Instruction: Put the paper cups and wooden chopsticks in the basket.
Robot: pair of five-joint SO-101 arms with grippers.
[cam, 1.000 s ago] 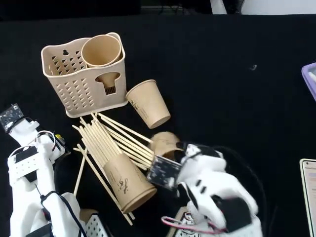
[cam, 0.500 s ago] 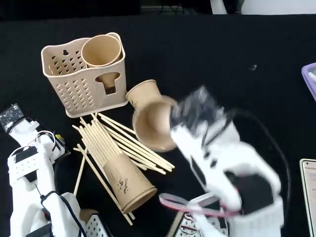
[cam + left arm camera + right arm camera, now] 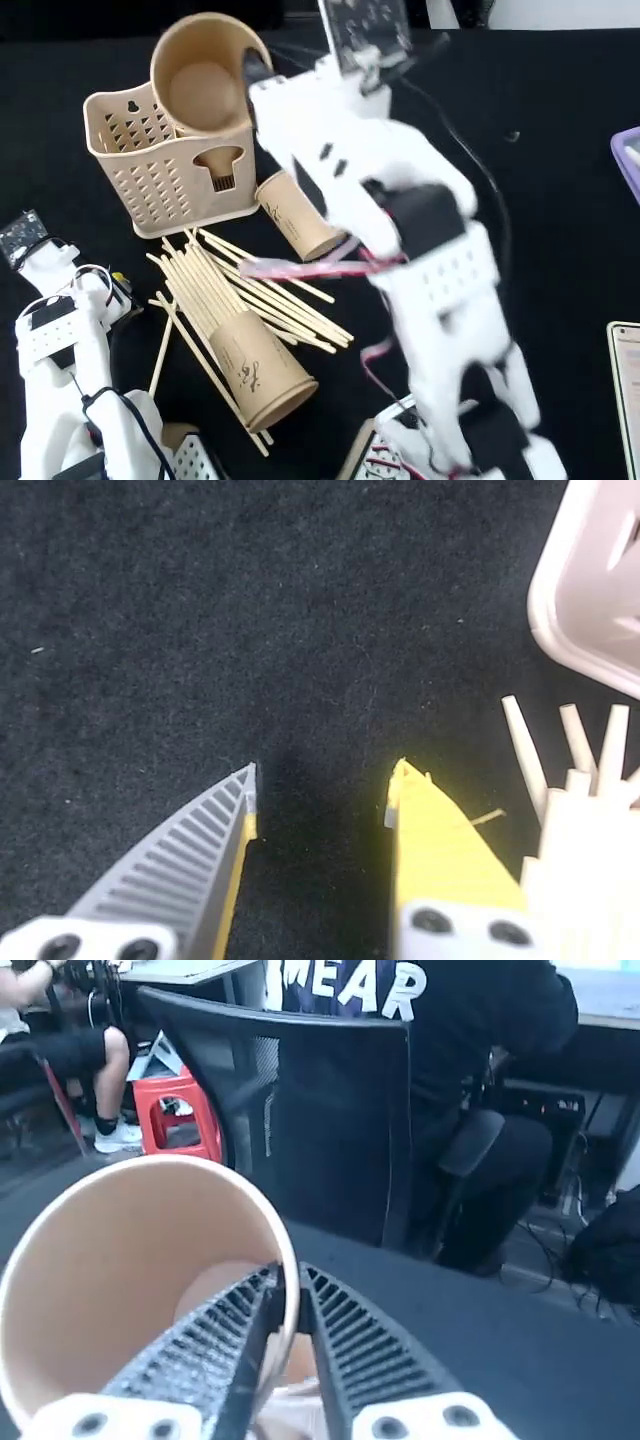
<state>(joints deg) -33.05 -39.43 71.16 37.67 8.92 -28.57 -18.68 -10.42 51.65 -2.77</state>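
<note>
My right gripper point(image 3: 252, 72) is shut on the rim of a paper cup point(image 3: 203, 75), one finger inside and one outside. It holds the cup tilted over the beige basket point(image 3: 165, 170), mouth toward the high camera. In the right wrist view the pinched cup point(image 3: 110, 1260) sits just in front of the right gripper point(image 3: 290, 1278). A second paper cup point(image 3: 292, 215) lies by the basket, and a third cup point(image 3: 255, 372) lies on the wooden chopsticks point(image 3: 225, 290). My left gripper point(image 3: 322, 785) stands open over bare black cloth, near the chopstick ends point(image 3: 575, 745) and a basket corner point(image 3: 590, 600).
The left arm point(image 3: 55, 345) stands at the front left of the black table. A purple object point(image 3: 628, 160) and a white card point(image 3: 625, 385) lie at the right edge. The right arm's white body crosses the table's middle, over part of the second cup.
The right arm lifted its cup from beside the chopsticks and swung it up and left to above the basket. The left arm has not moved.
</note>
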